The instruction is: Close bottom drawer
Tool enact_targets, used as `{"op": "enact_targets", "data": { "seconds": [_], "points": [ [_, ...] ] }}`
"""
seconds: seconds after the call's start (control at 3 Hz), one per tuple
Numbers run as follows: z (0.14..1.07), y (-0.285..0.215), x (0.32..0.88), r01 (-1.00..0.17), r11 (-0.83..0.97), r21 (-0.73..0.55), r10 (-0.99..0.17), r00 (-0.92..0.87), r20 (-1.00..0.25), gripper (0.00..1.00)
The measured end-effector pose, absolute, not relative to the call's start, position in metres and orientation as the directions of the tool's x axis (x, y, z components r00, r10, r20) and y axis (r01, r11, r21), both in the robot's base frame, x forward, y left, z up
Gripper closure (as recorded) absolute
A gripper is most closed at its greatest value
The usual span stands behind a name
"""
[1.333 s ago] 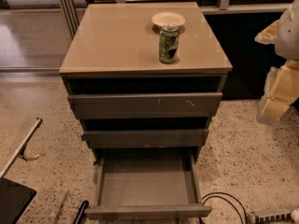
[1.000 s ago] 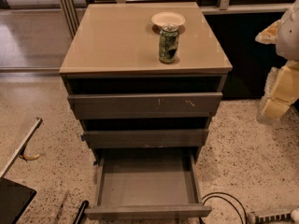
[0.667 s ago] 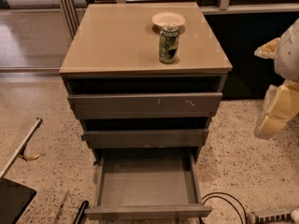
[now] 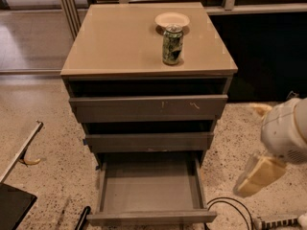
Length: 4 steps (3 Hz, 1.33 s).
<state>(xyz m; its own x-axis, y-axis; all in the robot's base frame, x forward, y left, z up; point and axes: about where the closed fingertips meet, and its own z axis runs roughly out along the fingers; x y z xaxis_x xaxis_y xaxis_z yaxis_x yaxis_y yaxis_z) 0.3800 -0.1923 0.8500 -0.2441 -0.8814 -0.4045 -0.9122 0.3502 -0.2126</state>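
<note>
— Grey-brown bottom drawer (image 4: 149, 218)?
— Pulled far out at foot of cabinet (image 4: 120, 42), under middle drawer front (image 4: 148, 142).
— And gripper (image 4: 259, 174)?
— Low at right, beside cabinet, clear of bottom drawer (cream-coloured tip); spread wide.
— Up top?
— Green can (image 4: 172, 44) just before pale bowl (image 4: 171, 19).

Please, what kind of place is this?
Probably an office or lab: speckled terrazzo floor, grey-brown three-drawer cabinet. The robot's cream claw hangs right of the open, shallow bottom drawer.
</note>
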Motion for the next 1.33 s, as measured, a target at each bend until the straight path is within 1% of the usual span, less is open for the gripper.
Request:
{"op": "enact_targets", "data": {
  "seconds": [0.33,0.67,1.0,1.33],
  "points": [
    [0.767,-0.153,0.357,-0.927,0.356,-0.116,-0.803,-0.241,-0.545,0.00],
    [0.661,-0.099,0.330,-0.952,0.304,0.024,-0.734,-0.250,-0.632,0.00],
    [0.562,-0.059,0.293,-0.960,0.241,0.145,-0.714,-0.277,-0.643,0.00],
    [0.535,-0.050,0.297,-0.947,0.272,0.168,-0.678,-0.313,-0.665,0.00]
  ]
}}
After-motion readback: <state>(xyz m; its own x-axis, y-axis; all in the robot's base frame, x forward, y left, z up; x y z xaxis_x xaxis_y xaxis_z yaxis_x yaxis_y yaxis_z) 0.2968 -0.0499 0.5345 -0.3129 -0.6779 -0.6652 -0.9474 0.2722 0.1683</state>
